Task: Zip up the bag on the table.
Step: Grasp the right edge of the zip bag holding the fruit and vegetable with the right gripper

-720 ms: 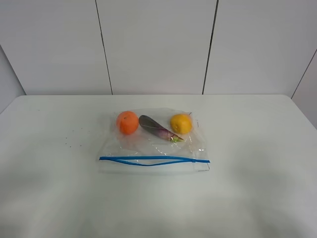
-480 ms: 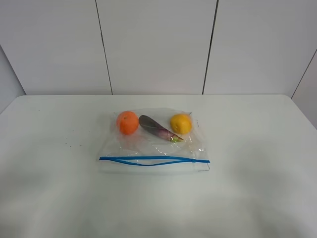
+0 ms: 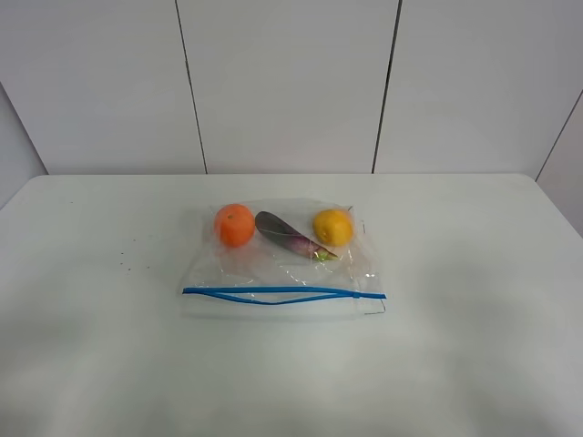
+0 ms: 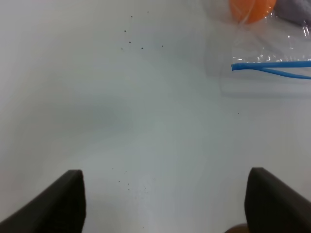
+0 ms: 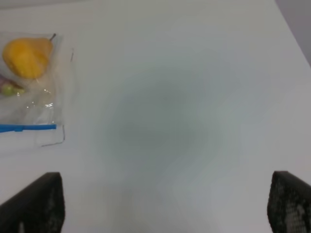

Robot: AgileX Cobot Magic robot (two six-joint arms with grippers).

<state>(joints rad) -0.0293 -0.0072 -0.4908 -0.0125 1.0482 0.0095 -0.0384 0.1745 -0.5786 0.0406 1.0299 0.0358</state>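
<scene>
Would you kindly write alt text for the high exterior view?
A clear bag lies flat on the white table, its blue zipper along the near edge, partly gaping. Inside are an orange, a purple vegetable and a yellow fruit. No arms show.

A plain off-white panelled wall (image 3: 282, 82) is seen along the far side, divided by thin dark vertical seams (image 3: 190, 86). Slanted side panels (image 3: 569, 146) are met at its far left and far right ends. Tiny dark specks (image 3: 126, 264) are scattered left of the middle.
</scene>
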